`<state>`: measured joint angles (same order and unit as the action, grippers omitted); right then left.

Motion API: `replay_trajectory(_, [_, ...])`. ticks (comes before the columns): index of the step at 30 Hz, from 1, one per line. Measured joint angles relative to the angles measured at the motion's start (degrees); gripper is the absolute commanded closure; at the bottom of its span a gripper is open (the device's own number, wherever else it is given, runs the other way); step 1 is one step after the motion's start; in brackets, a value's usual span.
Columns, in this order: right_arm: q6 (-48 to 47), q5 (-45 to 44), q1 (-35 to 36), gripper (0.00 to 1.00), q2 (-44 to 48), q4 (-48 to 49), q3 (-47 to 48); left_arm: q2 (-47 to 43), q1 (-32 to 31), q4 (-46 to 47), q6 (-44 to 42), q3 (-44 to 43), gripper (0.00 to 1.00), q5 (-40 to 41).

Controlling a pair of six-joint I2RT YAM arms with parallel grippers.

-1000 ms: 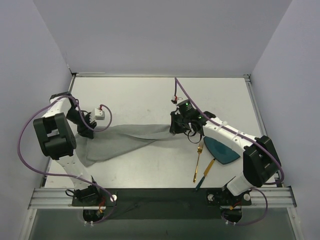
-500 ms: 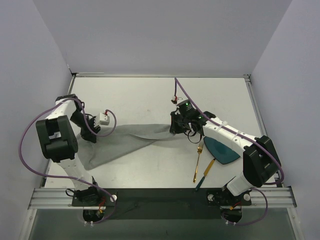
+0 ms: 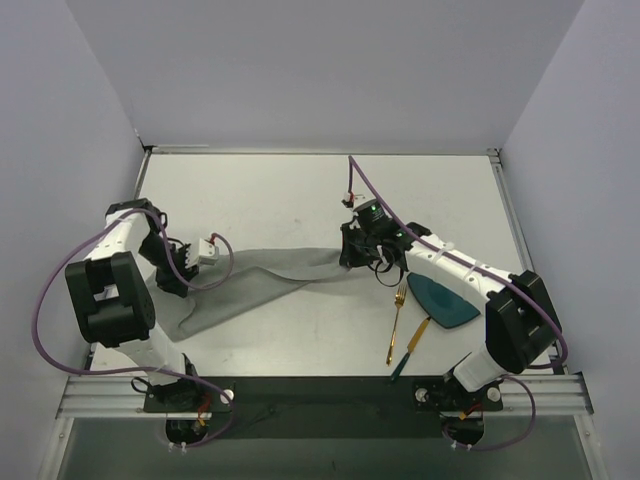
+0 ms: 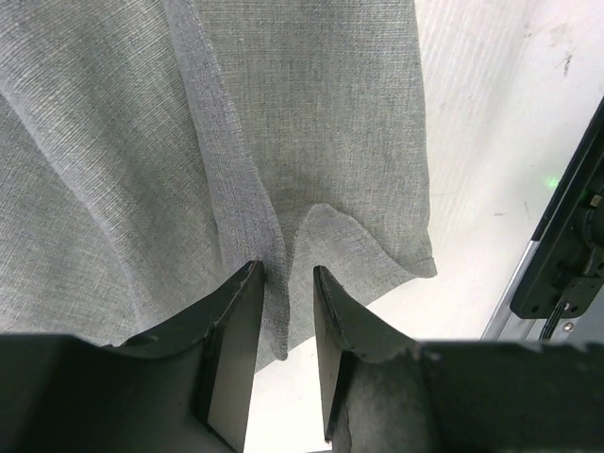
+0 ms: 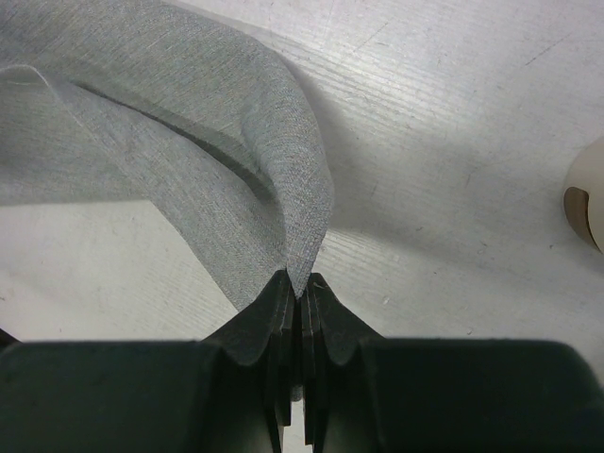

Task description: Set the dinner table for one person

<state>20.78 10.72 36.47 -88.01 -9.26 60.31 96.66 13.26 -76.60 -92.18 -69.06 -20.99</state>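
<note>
A grey cloth mat (image 3: pixel 250 285) lies stretched and creased across the white dinner table (image 3: pixel 280 195). My right gripper (image 3: pixel 346 258) is shut on its right corner, and in the right wrist view the cloth (image 5: pixel 236 160) rises in a fold into the pinched gripper (image 5: pixel 300 283). My left gripper (image 3: pixel 175 285) hangs over the mat's left end. In the left wrist view the gripper (image 4: pixel 288 274) stands open, with a folded edge of the cloth (image 4: pixel 311 113) running into the gap between the fingers without being pinched.
A teal plate (image 3: pixel 443 300) sits under the right forearm. A gold fork (image 3: pixel 397 320) and a knife (image 3: pixel 412 345) with a gold blade and teal handle lie near the front edge. Grey walls close in the table on three sides.
My left gripper has moved toward the near edge along the mat's left end, its jaws narrowing slightly. The right gripper has kept still with the corner held.
</note>
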Motion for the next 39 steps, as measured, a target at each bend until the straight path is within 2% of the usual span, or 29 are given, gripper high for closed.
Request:
replay_trajectory(5, [0.2, 0.0, 0.0, 1.0, 0.0, 0.0, 0.0, 0.0, 0.6, 0.3, 0.3, -0.9, 0.56, 0.5])
replay_trajectory(11, [0.2, 0.0, 0.0, 1.0, 0.0, 0.0, 0.0, -0.1, 0.7, 4.5, 3.3, 0.0, 0.56, 1.0])
replay_trajectory(16, [0.2, 0.0, 0.1, 1.0, 0.0, 0.0, 0.0, -1.0, 0.6, 9.6, 5.4, 3.3, 0.7, 1.6])
replay_trajectory(17, [0.2, 0.0, 0.1, 1.0, 0.0, 0.0, 0.0, -1.2, 0.6, 10.5, 5.7, 4.0, 0.82, 2.1])
replay_trajectory(19, [0.2, 0.0, 0.1, 1.0, 0.0, 0.0, 0.0, -1.4, 0.4, 12.3, 6.2, 5.2, 0.96, 3.1])
replay_trajectory(20, [0.2, 0.0, 0.1, 1.0, 0.0, 0.0, 0.0, -1.4, 0.3, 12.8, 6.5, 5.7, 1.0, 3.5])
replay_trajectory(24, [0.6, 0.0, 0.1, 1.0, 0.0, -0.1, 0.0, -1.6, 0.2, 13.6, 8.1, 5.5, 1.0, 4.3])
replay_trajectory(28, [3.4, 0.2, 0.4, 1.0, 2.1, -3.2, 0.0, -3.2, 0.0, 13.4, 14.2, 1.7, 1.0, 3.4])
replay_trajectory(34, [9.0, 0.1, 3.8, 1.0, 17.0, -11.3, -0.2, -17.8, 0.1, 9.3, 25.3, -1.7, 1.0, 2.0])
replay_trajectory(39, [19.3, -0.5, 11.6, 1.0, 29.0, -24.4, 0.8, -35.3, 1.3, 4.9, 35.4, -2.5, 1.0, 7.1])
